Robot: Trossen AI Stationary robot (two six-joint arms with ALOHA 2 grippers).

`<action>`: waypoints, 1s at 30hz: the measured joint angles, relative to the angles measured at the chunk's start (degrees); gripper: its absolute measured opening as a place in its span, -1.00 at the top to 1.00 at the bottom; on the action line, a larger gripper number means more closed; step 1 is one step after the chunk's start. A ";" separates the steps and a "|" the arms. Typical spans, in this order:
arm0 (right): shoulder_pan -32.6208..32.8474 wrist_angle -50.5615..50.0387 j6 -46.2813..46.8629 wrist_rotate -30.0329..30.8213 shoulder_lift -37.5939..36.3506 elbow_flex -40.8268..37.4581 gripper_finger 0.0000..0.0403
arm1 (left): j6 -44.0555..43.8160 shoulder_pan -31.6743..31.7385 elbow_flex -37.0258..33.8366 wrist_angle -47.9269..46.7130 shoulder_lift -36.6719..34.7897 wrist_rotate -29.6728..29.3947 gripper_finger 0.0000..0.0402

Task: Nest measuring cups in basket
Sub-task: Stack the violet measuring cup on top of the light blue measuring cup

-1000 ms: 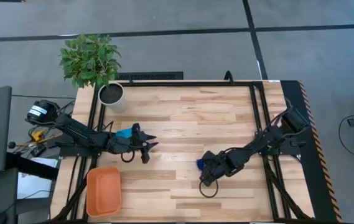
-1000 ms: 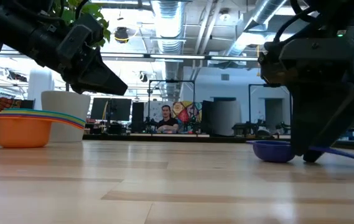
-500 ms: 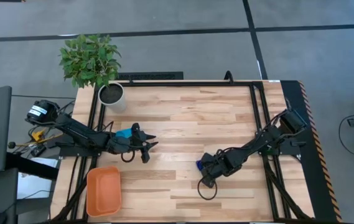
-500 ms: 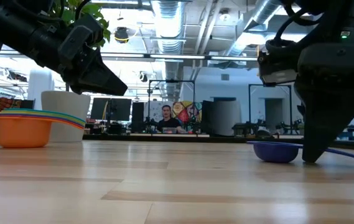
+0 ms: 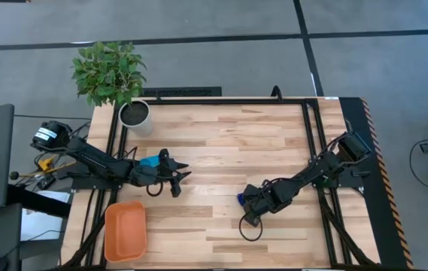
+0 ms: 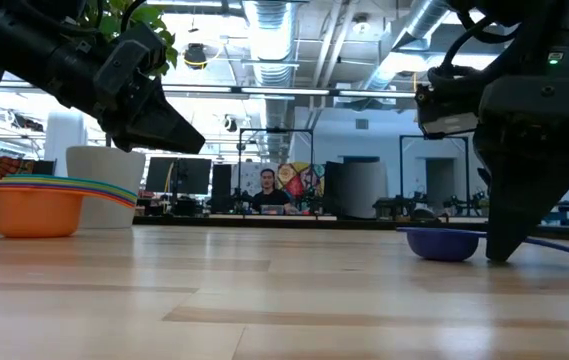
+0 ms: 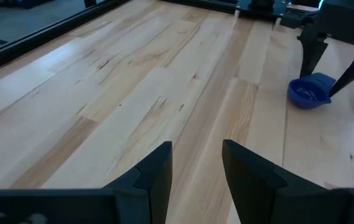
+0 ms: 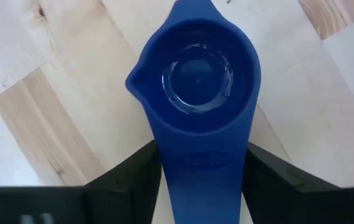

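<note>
Right claw (image 8: 201, 163) pinches the dark blue cup's (image 8: 195, 81) handle, well apart from my basket (image 5: 125, 230); nesting it remains.

My dark fingers (image 8: 133, 171) flank a deep blue cup (image 8: 196, 87); the basket (image 5: 125, 230) is orange, the table (image 5: 229, 135) pale striped wood, the pot (image 5: 135, 117) seemingly white.

right pincer (image 5: 244, 209) lowered, left pincer (image 5: 180, 176) raised
</note>
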 joint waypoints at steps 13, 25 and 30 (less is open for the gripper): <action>-3.14 1.07 -16.09 9.97 0.15 5.97 0.00 | -1.25 0.00 0.00 2.95 0.00 0.62 0.35; -9.86 3.45 -34.06 11.74 0.09 13.19 0.06 | 2.40 1.40 1.25 14.12 0.02 3.41 0.34; -11.28 3.85 -38.44 12.34 0.09 14.21 0.00 | 3.66 7.73 8.22 2.43 0.02 13.99 0.24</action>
